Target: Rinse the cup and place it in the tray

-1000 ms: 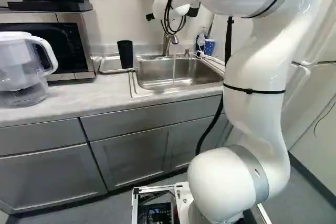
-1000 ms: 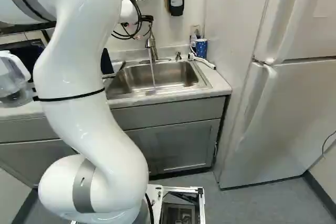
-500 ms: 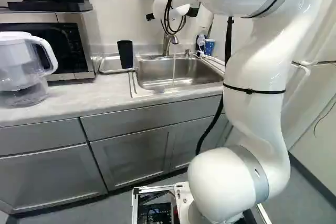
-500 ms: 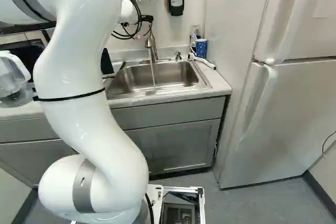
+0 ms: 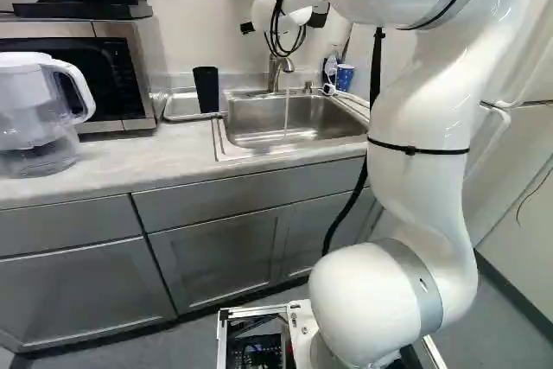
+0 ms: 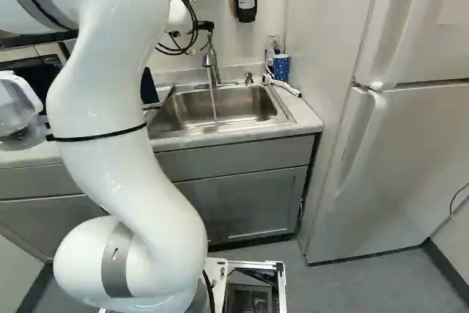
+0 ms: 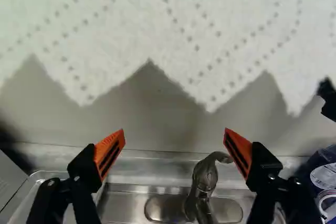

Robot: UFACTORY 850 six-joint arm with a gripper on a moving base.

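Checking the gripper (image 5: 320,18): fingers stand wide apart, orange pads (image 7: 116,139) on the inner faces, nothing held betw. them. Pos. per wrist view: high over the rear of the sink (image 5: 285,120), facing the wall; faucet (image 7: 205,177) is below & ahead, approx. betw. the finger lines. Paper towel (image 7: 157,30) w/ zigzag edge hangs ahead, above finger level.

Task item: blk. cup (image 5: 206,91) is upright at the tray (image 5: 180,108), on the side nearer the sink; can't tell from this angle whether its base sits inside the rim. Cup is well apart from the fingers.

Water stream (image 6: 214,102) runs from faucet into sink. Blue cup (image 6: 281,67) stands on the counter behind the sink's far corner, fridge side. Microwave (image 5: 121,79) & pitcher (image 5: 39,114) noted at left of left base view; fridge (image 6: 403,166) at right of right base view.
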